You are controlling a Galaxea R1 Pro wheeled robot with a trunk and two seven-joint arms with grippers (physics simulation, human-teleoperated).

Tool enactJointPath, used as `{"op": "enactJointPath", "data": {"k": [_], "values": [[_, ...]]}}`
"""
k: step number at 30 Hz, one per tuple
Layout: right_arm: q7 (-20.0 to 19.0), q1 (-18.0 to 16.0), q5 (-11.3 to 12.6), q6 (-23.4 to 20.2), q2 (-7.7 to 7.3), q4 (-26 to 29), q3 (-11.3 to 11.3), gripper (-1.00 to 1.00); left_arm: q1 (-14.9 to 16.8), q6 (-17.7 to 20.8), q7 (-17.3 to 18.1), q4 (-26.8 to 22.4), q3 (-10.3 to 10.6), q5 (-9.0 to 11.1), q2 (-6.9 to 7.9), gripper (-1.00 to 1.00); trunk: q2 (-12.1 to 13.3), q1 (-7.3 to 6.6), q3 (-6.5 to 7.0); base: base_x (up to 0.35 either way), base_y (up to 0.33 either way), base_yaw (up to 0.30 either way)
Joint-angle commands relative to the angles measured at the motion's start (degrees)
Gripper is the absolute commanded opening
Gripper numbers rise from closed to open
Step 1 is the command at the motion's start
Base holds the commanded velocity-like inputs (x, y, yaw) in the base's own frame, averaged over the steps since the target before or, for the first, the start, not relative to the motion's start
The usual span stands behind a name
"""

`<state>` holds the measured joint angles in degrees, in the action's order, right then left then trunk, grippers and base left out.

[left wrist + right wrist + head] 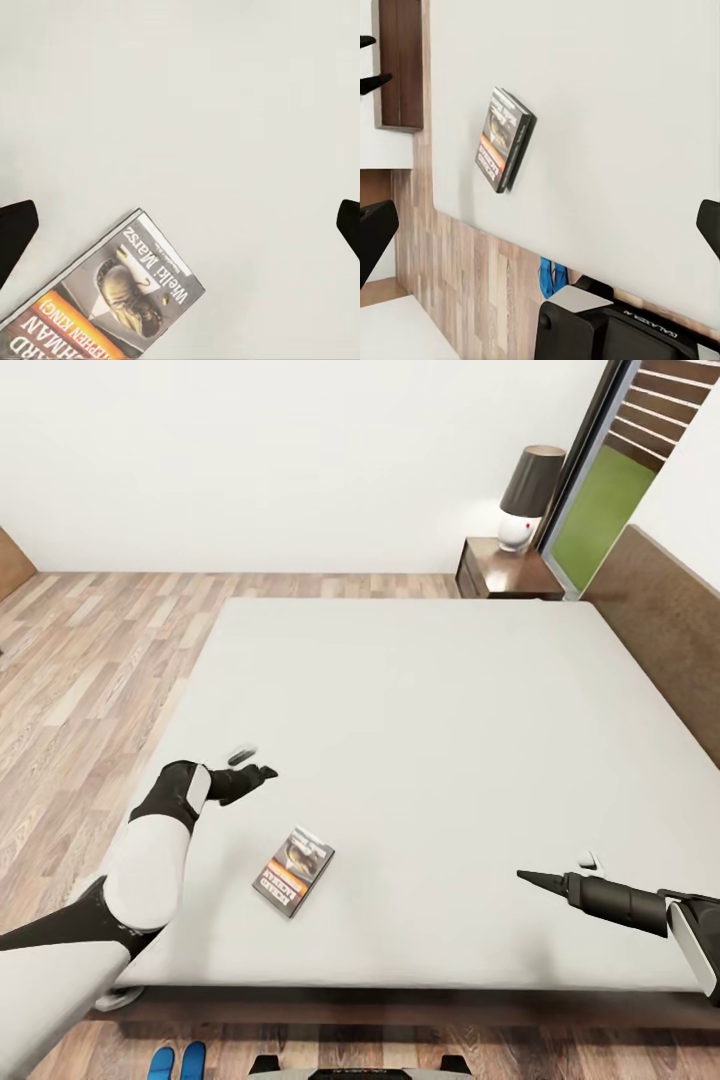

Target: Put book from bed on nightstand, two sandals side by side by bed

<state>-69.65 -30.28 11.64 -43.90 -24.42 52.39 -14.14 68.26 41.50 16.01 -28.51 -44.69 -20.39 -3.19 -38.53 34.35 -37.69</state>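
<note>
Bed (420, 760): large, grey mattress, dark frame; landmark for all below.

Nightstand (505, 572): at the bed's far head corner, a lamp (527, 495) standing on it.

Left gripper (262, 771): over the mattress near the foot edge, just beyond the book; fingers spread wide, holding nothing.

Right gripper (530, 877): over the mattress towards the headboard end, well apart from the book; fingers look wide in its wrist view, empty.

Book (293, 870): flat on the mattress near the foot edge, untouched.

Sandals (177, 1060): blue, side by side on the floor by the bed's foot.

Step judged in hand: reaching for the book. Next: lower the left gripper onto it, close, then carry it to the nightstand.
</note>
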Motion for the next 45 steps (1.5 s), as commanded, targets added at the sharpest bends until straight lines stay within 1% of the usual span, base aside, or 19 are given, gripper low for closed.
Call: {"op": "enactJointPath", "data": {"k": [1,4,7,21,23,26,30,45], "values": [[-0.05,-0.01,0.23,-0.39,-0.02,-0.01,0.01,1.0,0.31,0.11,-1.07,-0.1,-0.43,-0.57,-0.12,1.0,-0.06,0.02,-0.07,0.0,0.0,0.0],[-0.05,0.02,0.23,-0.38,-0.02,-0.01,0.03,1.0,0.6,-0.75,-2.78,-0.12,-0.41,-0.54,-0.32,1.0,-0.06,0.02,-0.08,0.0,0.0,0.0],[-0.09,0.01,0.23,-0.39,-0.02,-0.01,0.0,1.0,0.69,-1.25,-3.34,-0.13,-0.4,-0.5,-0.44,1.0,-0.06,0.02,-0.09,0.0,0.0,0.0],[-0.14,0.01,0.23,-0.39,-0.02,-0.01,0.01,1.0,0.74,-1.51,-3.47,0.22,-0.63,-0.44,-1.35,1.0,-0.06,0.02,-0.09,0.0,0.0,0.0],[-0.19,0.0,0.23,-0.46,-0.02,-0.01,0.0,1.0,0.74,-1.51,-3.36,0.27,-0.65,-0.44,-1.89,1.0,-0.06,0.02,-0.14,0.0,0.0,0.0],[-0.21,0.03,0.23,-0.54,-0.02,0.01,-0.01,1.0,0.74,-1.51,-3.3,0.31,-0.66,-0.44,-2.31,1.0,-0.06,0.02,-0.32,0.0,0.0,0.0],[-0.22,-0.02,0.23,-0.56,-0.02,0.02,-0.01,1.0,0.74,-1.51,-3.19,0.31,-0.66,-0.44,-2.46,1.0,-0.06,0.02,-0.64,0.0,0.0,0.0],[-0.22,0.0,0.25,-0.57,-0.02,0.08,-0.01,1.0,0.71,-1.55,-3.0,0.38,-0.73,-0.44,-2.43,1.0,-0.06,0.02,-1.97,0.0,0.0,0.0]]}}
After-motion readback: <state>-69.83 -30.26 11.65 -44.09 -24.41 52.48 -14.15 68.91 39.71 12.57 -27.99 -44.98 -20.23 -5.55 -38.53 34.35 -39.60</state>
